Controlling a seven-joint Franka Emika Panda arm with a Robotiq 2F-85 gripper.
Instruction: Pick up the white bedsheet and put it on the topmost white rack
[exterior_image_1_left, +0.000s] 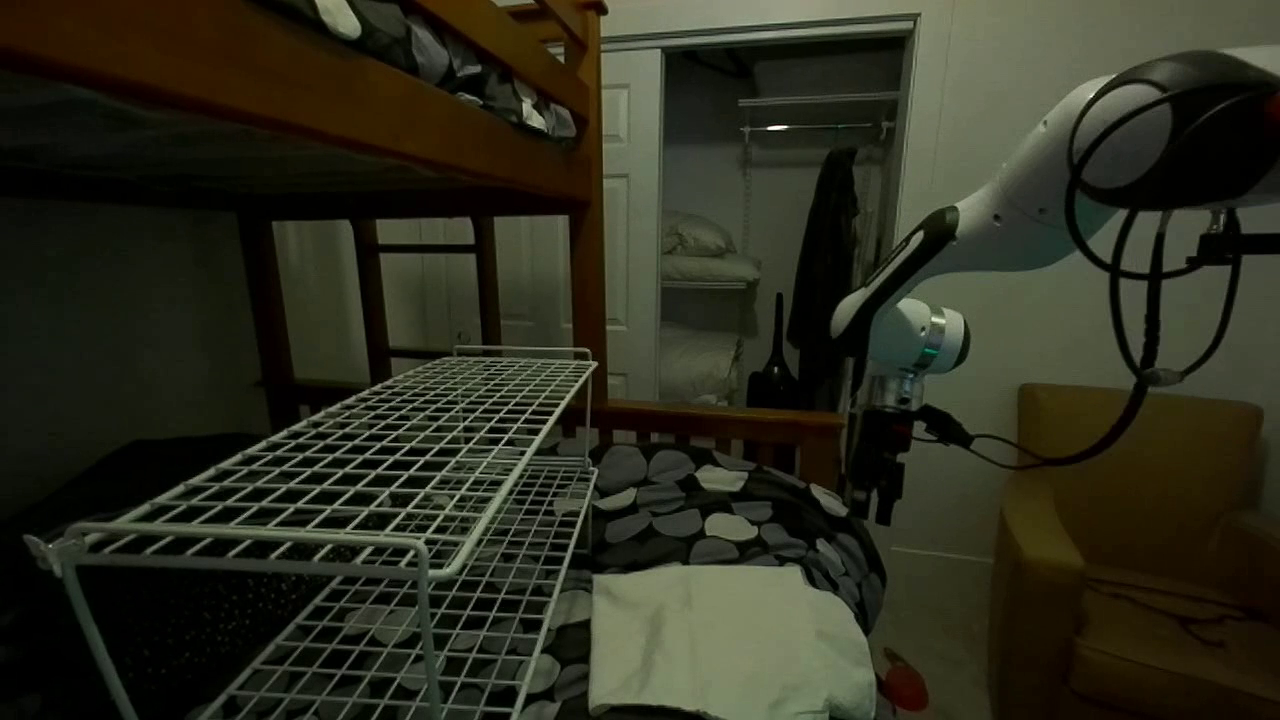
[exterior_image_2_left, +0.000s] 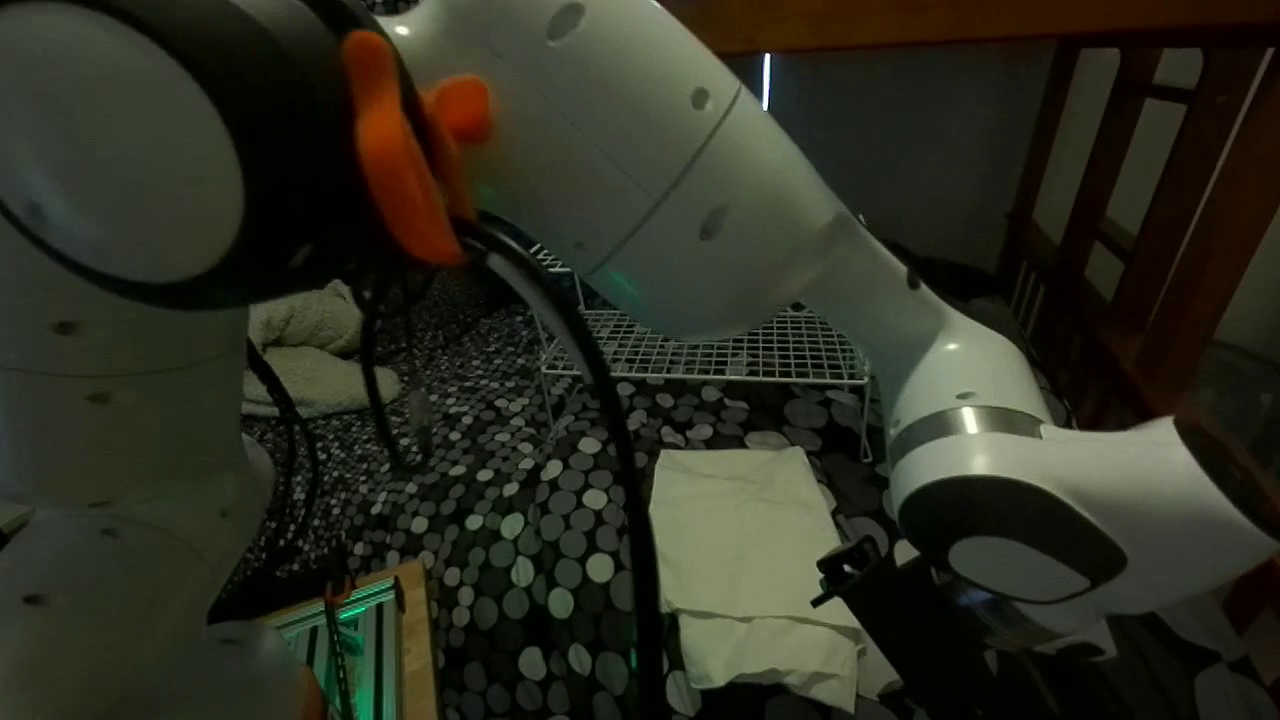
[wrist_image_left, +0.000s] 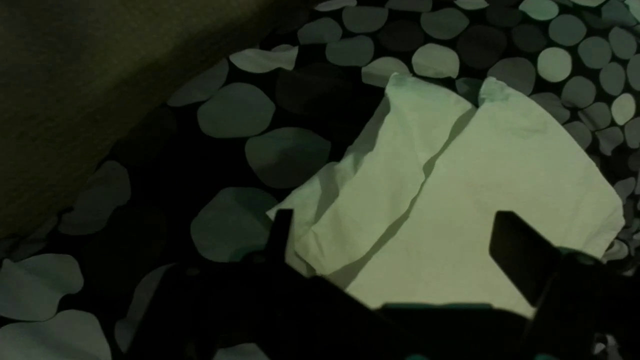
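Note:
The white bedsheet (exterior_image_1_left: 730, 640) lies folded on the dotted bed cover, beside the rack. It also shows in an exterior view (exterior_image_2_left: 745, 540) and in the wrist view (wrist_image_left: 450, 200), with a crease and a loose fold. The white wire rack (exterior_image_1_left: 370, 440) stands on the bed and has two levels. The arm hides much of its upper level in an exterior view (exterior_image_2_left: 720, 378). My gripper (exterior_image_1_left: 885, 500) hangs above the bed's edge, pointing down, apart from the sheet. In the wrist view its fingers (wrist_image_left: 395, 214) are wide apart with nothing between them, and the sheet lies below.
The wooden upper bunk (exterior_image_1_left: 400, 130) overhangs the rack, with a bed post (exterior_image_1_left: 588, 300) and a footboard (exterior_image_1_left: 720, 420) behind. A yellow armchair (exterior_image_1_left: 1130, 480) stands beside the bed. A fluffy pale blanket (exterior_image_2_left: 320, 370) lies near the robot's base.

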